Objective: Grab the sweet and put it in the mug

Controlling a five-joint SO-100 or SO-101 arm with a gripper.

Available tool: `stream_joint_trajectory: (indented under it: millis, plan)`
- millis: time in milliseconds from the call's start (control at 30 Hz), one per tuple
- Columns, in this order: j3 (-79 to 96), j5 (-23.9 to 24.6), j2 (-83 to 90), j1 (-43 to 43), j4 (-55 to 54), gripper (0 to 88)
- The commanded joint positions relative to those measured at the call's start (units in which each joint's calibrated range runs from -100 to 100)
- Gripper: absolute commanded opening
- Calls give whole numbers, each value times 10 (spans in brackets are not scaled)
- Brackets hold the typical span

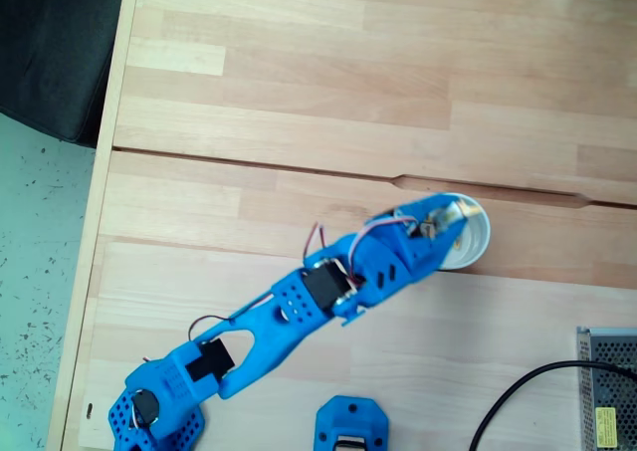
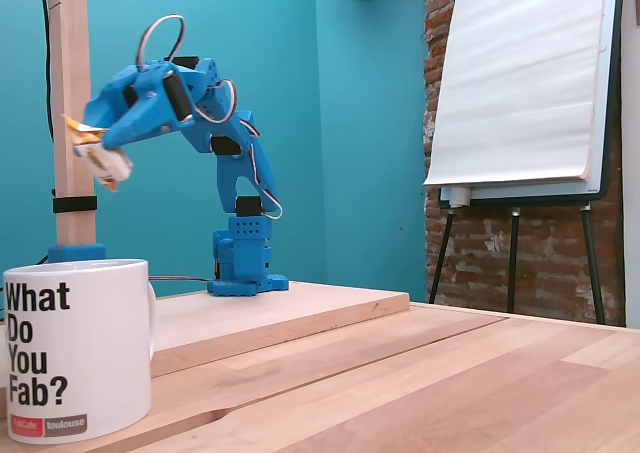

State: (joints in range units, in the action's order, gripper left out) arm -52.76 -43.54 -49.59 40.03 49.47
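Your blue arm [image 1: 299, 307] reaches from its base at seven o'clock in the top-down fixed view toward the mug [image 1: 470, 234], which sits at about three o'clock from the frame's centre on the pale wooden surface [image 1: 299, 93]. In that view the end effector [image 1: 435, 224] hangs over the mug's white rim, covering its left part, with the open white inside showing to the right of it. In the low side-on fixed view you see the mug [image 2: 78, 348] at the near left, at about eight o'clock, upright on the surface [image 2: 400, 373], with black lettering on its wall and its handle at the right edge. Directly above it, well clear of the rim, the end effector [image 2: 95, 145] points down and to the left with its jaws closed narrow on the sweet [image 2: 100, 153]: the white wrapper and a yellowish twisted end stick out at the tips, up in the air at about ten o'clock. Behind stand a wooden post [image 2: 70, 113], a teal wall [image 2: 370, 123] and a flip chart [image 2: 525, 83] on an easel at two o'clock.
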Motion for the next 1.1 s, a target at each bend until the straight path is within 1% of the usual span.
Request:
stream_joint_trajectory:
  millis: [0, 800, 933, 1067]
  plan:
    - [-42, 2, 11, 14, -10, 0]
    - [-43, 2, 11, 19, -4, 1]
    - [-49, 2, 11, 19, -4, 51]
    - [-49, 2, 11, 19, -4, 61]
